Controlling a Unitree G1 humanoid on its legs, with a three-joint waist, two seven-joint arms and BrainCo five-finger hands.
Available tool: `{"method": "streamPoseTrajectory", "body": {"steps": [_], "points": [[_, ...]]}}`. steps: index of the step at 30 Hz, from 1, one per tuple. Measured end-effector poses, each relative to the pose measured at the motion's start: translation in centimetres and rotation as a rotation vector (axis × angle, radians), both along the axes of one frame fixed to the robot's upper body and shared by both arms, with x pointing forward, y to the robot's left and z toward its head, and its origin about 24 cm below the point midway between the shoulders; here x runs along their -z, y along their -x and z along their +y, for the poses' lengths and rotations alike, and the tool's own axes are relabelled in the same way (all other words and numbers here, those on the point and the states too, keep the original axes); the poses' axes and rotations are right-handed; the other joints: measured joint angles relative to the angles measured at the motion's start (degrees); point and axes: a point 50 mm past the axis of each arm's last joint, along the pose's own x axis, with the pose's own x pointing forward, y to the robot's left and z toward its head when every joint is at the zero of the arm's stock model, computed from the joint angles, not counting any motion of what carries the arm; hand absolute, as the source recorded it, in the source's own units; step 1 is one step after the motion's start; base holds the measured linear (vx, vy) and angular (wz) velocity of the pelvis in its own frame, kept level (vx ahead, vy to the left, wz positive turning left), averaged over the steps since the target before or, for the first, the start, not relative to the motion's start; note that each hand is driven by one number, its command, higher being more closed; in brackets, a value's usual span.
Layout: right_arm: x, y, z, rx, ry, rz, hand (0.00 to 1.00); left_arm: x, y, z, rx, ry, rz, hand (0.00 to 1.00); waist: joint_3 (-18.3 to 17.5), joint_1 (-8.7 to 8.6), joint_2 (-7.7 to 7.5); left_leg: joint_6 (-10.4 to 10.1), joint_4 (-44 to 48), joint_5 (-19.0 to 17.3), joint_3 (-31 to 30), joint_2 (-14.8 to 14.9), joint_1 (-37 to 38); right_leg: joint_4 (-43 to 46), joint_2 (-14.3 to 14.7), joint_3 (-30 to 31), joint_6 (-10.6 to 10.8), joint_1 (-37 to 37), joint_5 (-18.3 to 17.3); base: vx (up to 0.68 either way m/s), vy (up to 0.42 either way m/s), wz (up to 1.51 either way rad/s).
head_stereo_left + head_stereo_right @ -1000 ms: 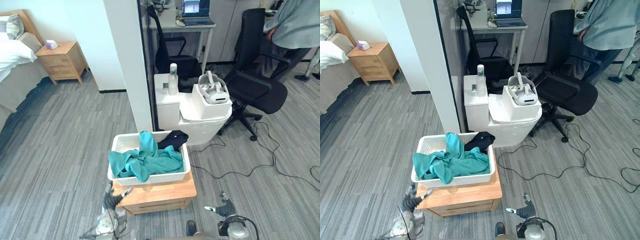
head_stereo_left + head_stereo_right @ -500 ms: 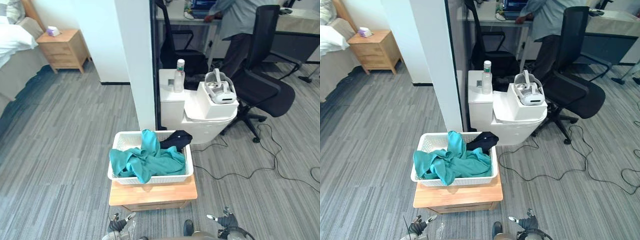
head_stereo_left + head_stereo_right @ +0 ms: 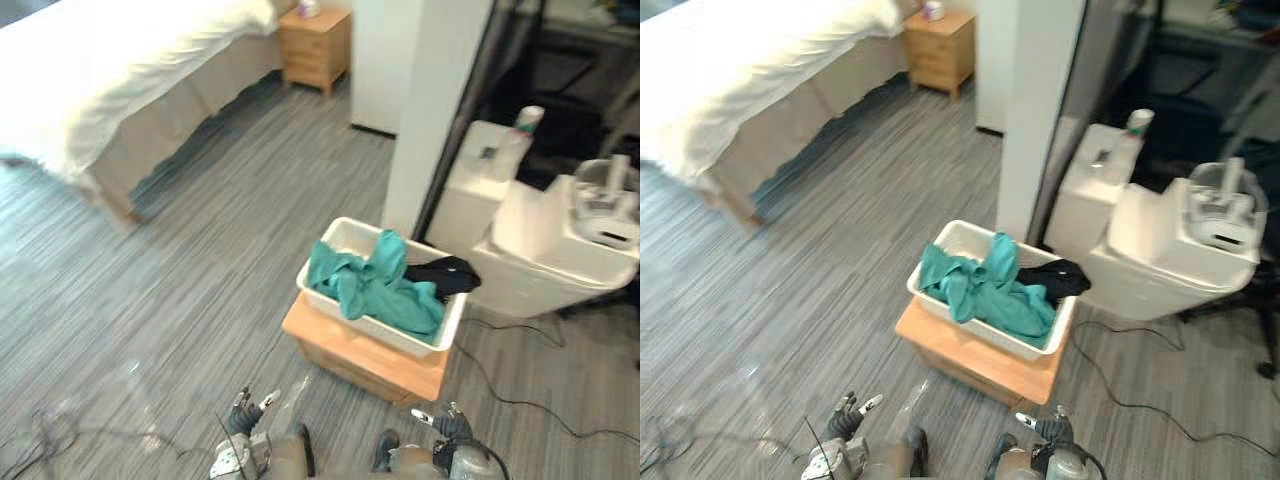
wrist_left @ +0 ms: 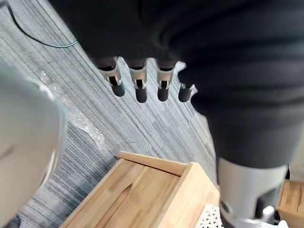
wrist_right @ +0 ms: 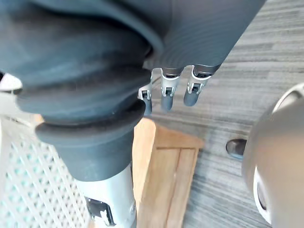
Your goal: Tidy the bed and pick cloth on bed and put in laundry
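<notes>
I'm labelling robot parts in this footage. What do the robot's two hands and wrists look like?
They match. The left hand has a row of silver fingers with dark rounded tips, below a dark ribbed cover over its back and wrist. The right hand looks the same: silver fingers, dark tips, dark ribbed cover.

Grey striped floor (image 3: 200,260) carrying bed (image 3: 110,90), nightstand (image 3: 315,45), low wooden stand (image 3: 360,355), white unit (image 3: 540,250).
Bed lying under white cover (image 3: 90,60).
Wooden stand bearing white basket (image 3: 390,338).
Basket holding teal cloth (image 3: 375,290), draping over rim; black cloth (image 3: 445,272) lying just beside it.
</notes>
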Motion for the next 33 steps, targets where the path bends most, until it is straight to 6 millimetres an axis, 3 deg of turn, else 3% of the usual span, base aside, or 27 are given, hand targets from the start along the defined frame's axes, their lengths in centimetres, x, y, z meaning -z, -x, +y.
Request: {"method": "streamPoseTrajectory", "body": {"steps": [1,2,3,4,6,7,10,11,12,13,15,16,18,20,21,23,24,26,29,33], "points": [[0.3,0.5,0.2,-0.001,-0.009,0.019,0.00,0.0,-0.2,0.2,0.003,-0.007,-0.001,0.00,-0.8,-0.38,-2.12,-0.6,-7.3,0.0,-1.8,-3.3,3.0,-2.5,-0.3,0.4,-0.6,0.3,1.0,-0.16,-0.101,1.95],[0.5,0.5,0.7,0.002,-0.025,0.024,0.00,-0.3,-0.6,0.5,0.006,-0.016,-0.016,0.00,-0.7,-1.31,-2.50,-0.9,-5.8,-2.3,0.4,-2.5,4.6,-4.4,-0.8,-4.0,0.0,1.6,3.2,-0.17,-0.119,2.00],[0.4,0.2,0.6,0.019,-0.031,0.023,0.00,-0.4,-1.1,0.0,0.031,-0.014,-0.026,0.00,-0.9,-1.55,-1.70,-3.3,-4.3,-4.6,4.2,0.6,6.8,-3.3,-0.8,-9.1,-0.6,2.1,3.4,-0.20,-0.047,2.94],[0.3,0.2,-0.1,0.047,-0.027,0.019,0.00,-0.9,-2.3,-1.1,0.098,-0.017,-0.057,0.00,-1.1,-3.58,-0.66,-7.6,-15.7,-4.0,5.5,0.0,10.3,-1.5,-2.0,-16.0,-0.9,1.9,3.1,-0.17,0.018,2.68],[0.2,-0.1,-0.4,0.055,-0.023,0.015,0.00,-1.9,-4.0,-2.1,0.165,-0.032,-0.115,0.00,-1.2,-4.13,0.05,-7.2,-24.5,-3.2,6.2,-2.4,11.6,-0.6,-3.4,-19.4,-0.8,1.6,3.1,-0.19,0.093,1.86],[0.3,-0.4,-0.1,0.053,-0.033,0.019,0.00,-2.5,-4.8,-2.2,0.197,-0.056,-0.149,0.00,-1.1,-2.97,-1.89,-6.6,-29.7,0.7,5.1,-5.3,12.3,0.1,-5.8,-21.5,-0.6,1.8,3.4,-0.19,0.072,1.17],[0.4,-0.6,1.1,0.041,-0.061,0.016,0.00,-3.1,-4.6,-2.2,0.209,-0.067,-0.183,0.00,-1.0,-2.65,-3.00,-5.4,-34.2,2.9,1.6,-8.8,13.9,3.6,-10.0,-23.1,0.2,3.3,3.8,-0.19,0.105,0.81],[0.5,-0.5,1.2,0.034,-0.060,0.017,0.00,-3.5,-4.7,-2.4,0.212,-0.066,-0.206,0.00,-0.9,-2.97,-2.94,-4.9,-34.9,3.1,-1.5,-10.6,13.6,7.7,-13.2,-20.8,0.5,2.9,4.3,-0.15,0.151,1.29],[0.4,-0.1,0.9,0.041,-0.048,0.020,0.00,-3.9,-5.0,-2.9,0.245,-0.075,-0.233,0.00,-0.7,-3.68,-3.34,-3.0,-35.2,3.5,-5.7,-12.8,13.1,12.3,-15.4,-11.4,-0.6,0.8,4.9,-0.21,0.209,1.87],[0.3,-0.1,0.8,0.049,-0.044,0.008,0.00,-4.4,-5.5,-3.3,0.271,-0.094,-0.260,0.00,-0.5,-4.18,-3.68,-1.4,-35.1,4.2,-9.8,-14.6,12.7,15.7,-15.4,2.3,-2.9,-1.8,6.3,-0.12,0.148,1.80],[0.3,0.1,0.8,0.051,-0.046,0.007,0.00,-4.4,-5.5,-3.5,0.291,-0.117,-0.263,0.00,-0.5,-4.76,-4.00,0.1,-35.2,5.2,-14.7,-16.0,13.1,17.9,-12.3,19.4,-3.6,-3.9,8.3,-0.04,0.100,1.73],[0.4,0.6,1.1,0.061,-0.055,0.007,0.00,-4.3,-5.3,-3.5,0.289,-0.140,-0.253,0.00,-0.8,-4.78,-4.35,1.4,-35.2,6.3,-19.3,-17.1,12.6,18.9,-8.9,30.1,0.2,-3.3,6.0,0.02,0.095,1.82],[0.5,0.6,2.0,0.087,-0.093,0.003,0.00,-3.7,-5.1,-2.4,0.267,-0.190,-0.215,0.00,-1.0,-4.49,-5.88,2.9,-35.4,8.1,-24.1,-18.3,12.1,20.6,-4.3,37.8,3.7,-3.2,1.1,0.01,0.054,1.56],[0.6,0.7,2.5,0.099,-0.118,0.004,0.00,-2.7,-4.1,-1.9,0.259,-0.218,-0.156,0.00,-1.1,-4.35,-6.19,3.1,-35.6,9.3,-27.0,-18.6,12.1,17.1,-0.6,40.0,5.9,-2.3,-2.0,-0.01,-0.002,1.08],[0.6,0.7,2.7,0.091,-0.122,0.003,0.00,-2.3,-3.5,-1.7,0.258,-0.225,-0.131,0.00,-1.2,-4.07,-6.47,2.7,-35.8,9.7,-27.0,-18.8,12.4,12.9,0.6,39.8,5.9,-1.5,-1.8,-0.02,-0.017,0.57],[0.9,0.9,3.3,0.093,-0.145,0.016,0.00,-1.6,-2.2,-1.5,0.266,-0.235,-0.090,0.00,-1.9,-2.76,-8.19,2.3,-36.6,10.0,-26.0,-19.9,13.0,3.7,1.5,39.5,6.0,-0.9,1.1,-0.01,-0.031,-0.20],[1.0,1.2,3.5,0.089,-0.151,0.031,0.00,-1.0,-1.3,-1.4,0.265,-0.230,-0.048,0.00,-2.6,-2.45,-8.02,1.6,-38.0,10.5,-24.8,-19.7,13.7,-0.5,1.4,40.2,7.1,0.4,0.7,-0.02,-0.067,-0.66],[1.2,1.4,3.2,0.095,-0.145,0.043,0.00,-0.1,-0.2,-1.1,0.230,-0.217,0.010,0.00,-3.4,-2.65,-6.74,0.6,-40.3,11.1,-22.0,-17.5,13.9,-5.5,3.5,42.1,6.9,1.0,4.1,-0.03,-0.073,-0.74],[1.4,1.9,3.5,0.106,-0.160,0.062,0.00,0.9,1.0,0.2,0.174,-0.216,0.090,0.00,-3.8,-2.81,-7.34,0.1,-41.1,11.5,-19.4,-15.5,13.8,-9.1,5.5,44.3,6.4,1.1,7.1,-0.04,-0.095,-0.58],[1.6,2.4,3.5,0.121,-0.163,0.076,0.00,1.5,1.3,0.5,0.176,-0.224,0.130,0.00,-4.2,-2.80,-7.51,-0.6,-41.4,11.5,-18.1,-14.4,14.2,-11.9,6.4,44.7,6.4,2.0,9.0,-0.08,-0.059,-0.20]]}}
